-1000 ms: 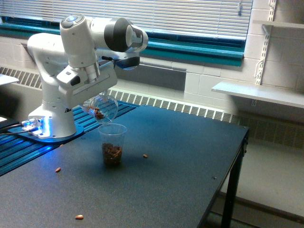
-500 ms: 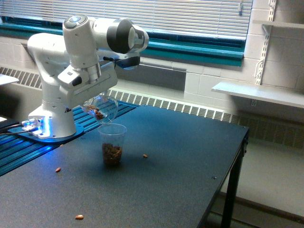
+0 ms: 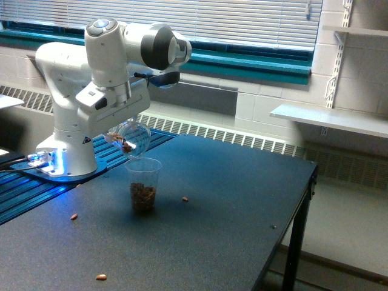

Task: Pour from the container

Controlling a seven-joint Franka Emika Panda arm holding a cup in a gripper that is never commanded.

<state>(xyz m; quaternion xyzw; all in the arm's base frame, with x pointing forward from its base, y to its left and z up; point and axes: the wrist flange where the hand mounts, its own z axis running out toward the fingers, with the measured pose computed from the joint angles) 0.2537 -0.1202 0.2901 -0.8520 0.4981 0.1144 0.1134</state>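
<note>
While the gripper [image 3: 121,128] clamps the tilted container [image 3: 130,139], its arm has crept toward 3 o'clock, few brown bits remaining above the plastic cup [image 3: 143,183], so pouring nears its end.

- Only one view here — the exterior one, so nothing else overlaps with it.
- It sits off the dark table's [image 3: 230,200] near side, a bit above tabletop height, looking slightly down and across toward the window blinds [image 3: 230,18] and radiator wall.
- Mid-range: the white arm [image 3: 91,91] fills the exterior view's left, and the table's corner and leg [image 3: 294,242] show on the exterior view's right — floor beyond too.
</note>
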